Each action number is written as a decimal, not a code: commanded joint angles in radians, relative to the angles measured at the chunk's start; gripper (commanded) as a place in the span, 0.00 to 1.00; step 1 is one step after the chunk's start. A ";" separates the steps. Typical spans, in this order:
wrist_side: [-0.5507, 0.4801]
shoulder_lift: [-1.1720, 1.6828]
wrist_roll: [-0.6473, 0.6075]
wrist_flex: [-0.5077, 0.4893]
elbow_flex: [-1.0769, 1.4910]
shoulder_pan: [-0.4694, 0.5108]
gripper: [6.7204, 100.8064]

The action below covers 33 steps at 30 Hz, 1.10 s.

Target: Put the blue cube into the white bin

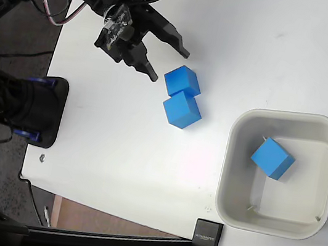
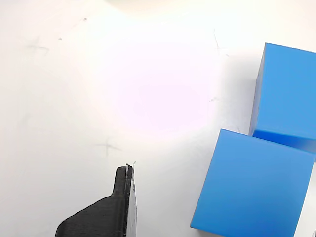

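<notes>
In the fixed view, a black gripper (image 1: 170, 65) is hovering at upper left with its fingers spread apart, holding nothing. Two blue cubes (image 1: 182, 81) (image 1: 182, 110) are sitting touching at frame centre, just right of its fingertips. A third blue cube (image 1: 272, 158) is lying, seemingly tilted, inside the white bin (image 1: 228, 189) at right.

Seen in the fixed view: on the tabletop (image 1: 146, 157), two cubes touching, one (image 1: 182, 81) just behind the other (image 1: 182, 111), right of the parted jaws, with a third cube (image 1: 272, 158) inside the white bin (image 1: 231, 171) farther right.
</notes>
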 commanded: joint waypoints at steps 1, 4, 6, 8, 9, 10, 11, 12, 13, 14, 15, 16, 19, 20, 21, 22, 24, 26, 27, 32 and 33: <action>0.011 0.031 -0.018 -0.054 0.009 0.014 0.98; 0.008 0.031 -0.034 -0.078 0.021 0.023 0.98; 0.008 0.029 -0.040 -0.098 0.029 0.026 0.98; 0.009 0.023 -0.040 -0.104 0.029 0.029 0.98; 0.011 0.018 -0.037 -0.104 0.029 0.029 0.98; 0.011 0.015 -0.037 -0.106 0.029 0.031 0.98; 0.011 0.011 -0.035 -0.109 0.029 0.032 0.98; 0.011 0.006 -0.035 -0.110 0.029 0.034 0.98; 0.009 0.003 -0.032 -0.112 0.029 0.035 0.98; 0.009 -0.002 -0.029 -0.112 0.029 0.035 0.98; 0.009 -0.005 -0.028 -0.112 0.029 0.037 0.98; 0.009 -0.009 -0.025 -0.110 0.029 0.037 0.98; 0.012 -0.025 -0.014 -0.106 0.031 0.040 0.95; 0.012 -0.031 -0.009 -0.103 0.032 0.041 0.92; 0.014 -0.035 -0.006 -0.103 0.034 0.044 0.89; 0.012 -0.038 -0.006 -0.104 0.037 0.046 0.86; 0.011 -0.041 -0.005 -0.106 0.043 0.048 0.81; 0.020 -0.038 0.002 -0.103 0.049 0.044 0.75; 0.029 -0.035 0.003 -0.103 0.054 0.041 0.71; 0.075 -0.015 0.029 -0.052 0.044 0.014 0.36; 0.081 -0.015 0.038 -0.017 0.023 0.006 0.33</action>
